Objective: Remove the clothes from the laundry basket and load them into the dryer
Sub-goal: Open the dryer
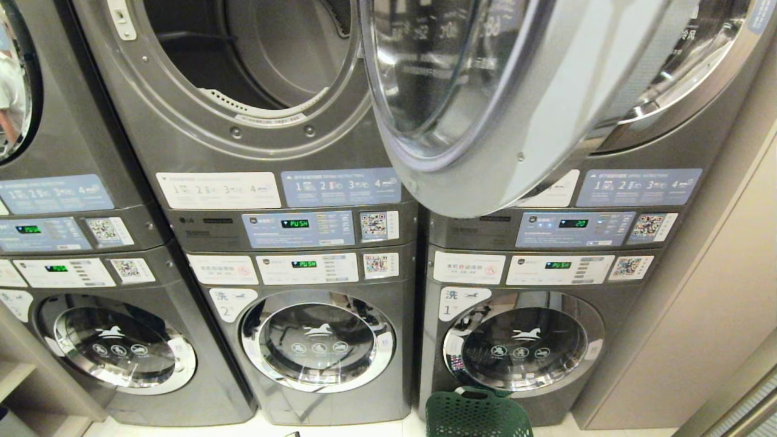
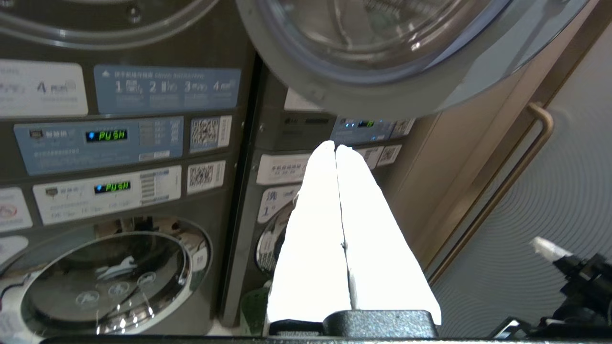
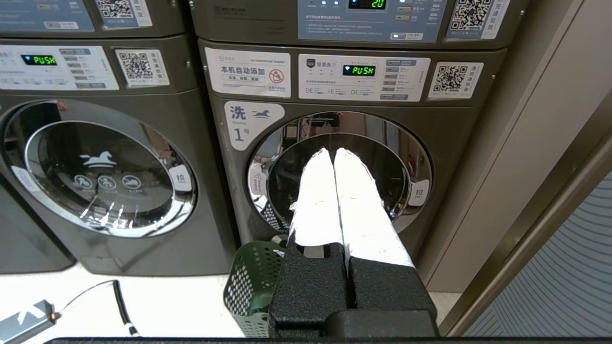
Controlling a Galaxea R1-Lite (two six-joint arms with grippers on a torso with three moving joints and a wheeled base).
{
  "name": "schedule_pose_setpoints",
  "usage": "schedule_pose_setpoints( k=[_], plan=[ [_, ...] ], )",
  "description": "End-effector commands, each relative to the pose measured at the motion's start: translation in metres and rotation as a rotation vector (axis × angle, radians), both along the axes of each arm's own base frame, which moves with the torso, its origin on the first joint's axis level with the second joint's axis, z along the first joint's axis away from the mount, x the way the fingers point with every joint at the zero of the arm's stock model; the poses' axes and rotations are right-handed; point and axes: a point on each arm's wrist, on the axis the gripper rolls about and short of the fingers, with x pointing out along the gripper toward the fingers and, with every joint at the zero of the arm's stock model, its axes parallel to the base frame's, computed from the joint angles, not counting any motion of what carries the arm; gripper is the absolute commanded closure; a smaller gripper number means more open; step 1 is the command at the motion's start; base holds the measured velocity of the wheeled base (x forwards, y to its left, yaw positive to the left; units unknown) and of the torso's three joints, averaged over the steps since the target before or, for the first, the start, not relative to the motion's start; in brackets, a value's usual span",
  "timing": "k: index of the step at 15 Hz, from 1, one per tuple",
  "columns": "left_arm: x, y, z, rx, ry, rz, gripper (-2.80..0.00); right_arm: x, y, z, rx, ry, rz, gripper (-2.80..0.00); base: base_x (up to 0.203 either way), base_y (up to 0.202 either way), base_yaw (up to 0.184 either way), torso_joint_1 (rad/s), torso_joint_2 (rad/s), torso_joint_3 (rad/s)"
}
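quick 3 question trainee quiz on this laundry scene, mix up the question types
1. True or false: the dryer door stands open.
2. Which does the left gripper hold? A) a shirt B) nothing C) the basket
3. Fill in: the green basket stands on the floor in front of washer number ___.

Key
1. True: it swings out to the right of the dryer drum.
2. B: its fingers are pressed together with nothing between them, as are those of the right gripper.
3. 1: the label on the washer behind it reads 1.
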Motion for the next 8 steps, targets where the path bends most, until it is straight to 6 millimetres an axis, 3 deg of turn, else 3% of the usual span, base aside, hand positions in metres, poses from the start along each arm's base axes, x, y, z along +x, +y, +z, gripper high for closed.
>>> schedule_pose_setpoints(
  k=[1,4,8],
  plan=[
    [-0.001,0.0,-0.015,0.01,0.025,0.007,0.0,0.0,0.0,0.0,-0.001,0.001,0.0,0.0,0.0,0.0,0.0,0.0,0.0,0.0],
    [-0.015,0.002,-0.014,0.03,-0.019,0.137,0.0,0.0,0.0,0.0,-0.001,0.001,0.0,0.0,0.0,0.0,0.0,0.0,0.0,0.0],
    [-0.015,0.004,-0.026,0.028,0.058,0.213,0.0,0.0,0.0,0.0,-0.001,0.001,0.001,0.0,0.0,0.0,0.0,0.0,0.0,0.0]
  ],
)
